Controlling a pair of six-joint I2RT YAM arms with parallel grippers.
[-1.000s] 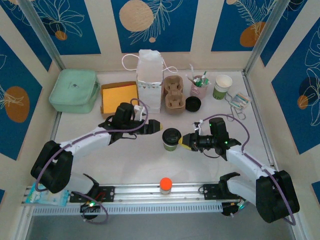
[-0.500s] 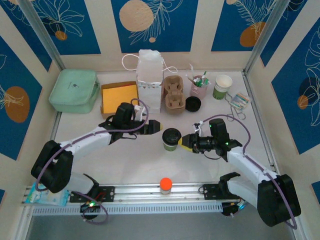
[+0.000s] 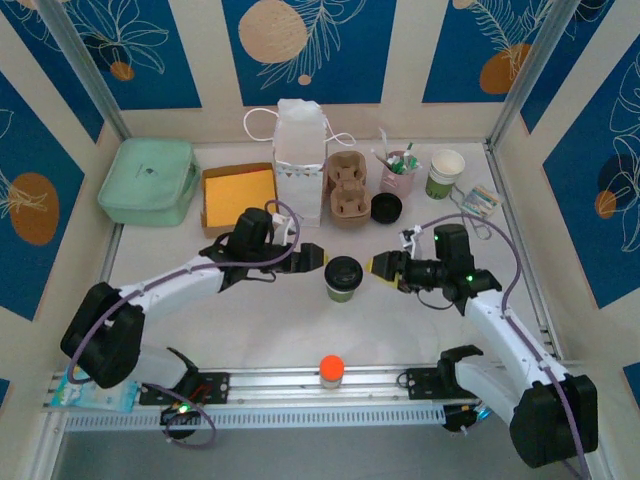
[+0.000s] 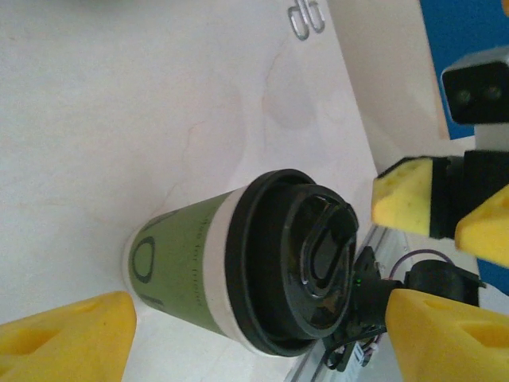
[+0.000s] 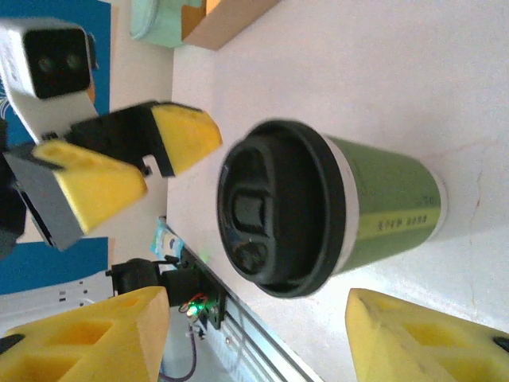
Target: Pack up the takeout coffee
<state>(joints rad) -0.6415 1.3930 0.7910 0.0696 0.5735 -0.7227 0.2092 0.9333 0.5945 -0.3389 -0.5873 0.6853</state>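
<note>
Since the earlier frame the right pincer (image 3: pixel 384 267) has backed off to the right of the takeout coffee (image 3: pixel 343 278) and spread its jaws, while the left pincer (image 3: pixel 314 258) has barely moved. From left to right along the back of the worktop (image 3: pixel 250 320) stand a mint-green case (image 3: pixel 148 182), an open cardboard box with an orange inside (image 3: pixel 238 190), a white paper bag with handles (image 3: pixel 299 160), a brown cup carrier (image 3: pixel 347 190), a loose black lid (image 3: pixel 386 208), a pink cup of sticks (image 3: pixel 397 172), a lidless green-and-white cup (image 3: pixel 445 172) and a few small packets (image 3: pixel 480 202). Nearer the arms, the left pincer is open, its 2 yellow fingers wide apart and its tips just left of the cup without touching it. The takeout coffee stands upright between the 2 pincers, black lid on, with a white band under the rim above the green side. The right pincer is open as well: its wrist view shows the yellow pads well to either side of the cup, and from above its tips sit near the cup's right side, apart from it.
</note>
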